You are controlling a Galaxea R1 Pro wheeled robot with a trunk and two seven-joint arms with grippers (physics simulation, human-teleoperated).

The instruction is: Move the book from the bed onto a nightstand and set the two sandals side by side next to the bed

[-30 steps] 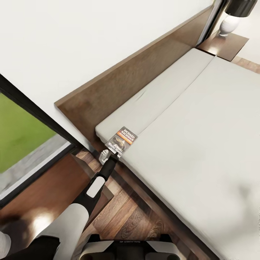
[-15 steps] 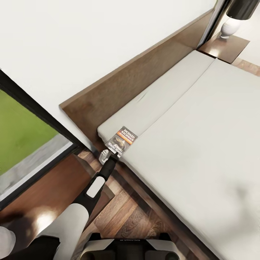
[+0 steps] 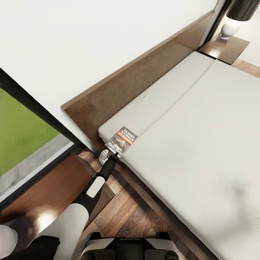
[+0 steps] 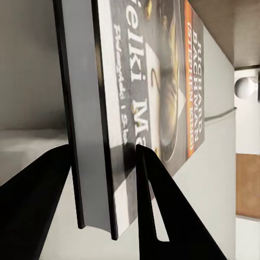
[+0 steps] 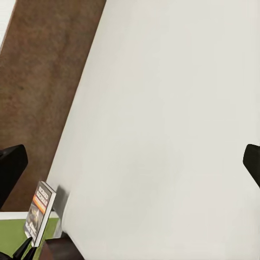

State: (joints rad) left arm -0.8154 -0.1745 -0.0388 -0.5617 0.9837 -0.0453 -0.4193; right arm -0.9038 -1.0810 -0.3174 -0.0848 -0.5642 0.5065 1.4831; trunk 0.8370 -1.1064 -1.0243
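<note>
The book (image 3: 122,141) cover is readable from the head view: "RICHARD BACHMAN" in white above an orange band, then a pale, brownish picture, then more white lettering lower down that's too small to make out. Up close in the left wrist view (image 4: 151,92) you get "RICHARD BACHMAN" again with an orange bracketed line beside it that I can't read, plus big white letters cut off by the frame.

One book, and the left gripper (image 3: 110,155) has it: the two black fingers (image 4: 162,211) are clamped on its lower edge, one on the cover side and one on the back, with the grey page block between them. It's a thick hardback with a dark cover, sitting at the corner of the bed (image 3: 202,137) nearest the headboard (image 3: 137,79). I can't tell whether it rests on the mattress or is lifted off it.

The right gripper is spread wide in its own wrist view, with a black fingertip (image 5: 11,168) at each side of the frame and nothing between them but plain off-white mattress (image 5: 162,108). The book (image 5: 39,214) shows small there too.

The mattress is matte and smooth, with a seam running along it. The frame and headboard are dark brown wood. Two nightstands: a glossy one (image 3: 39,202) right by the left arm, and one at the far end of the bed (image 3: 225,47) with one lamp (image 3: 231,21) on it, white base and dark shade. The floor (image 3: 130,216) is mixed-tone planks.
</note>
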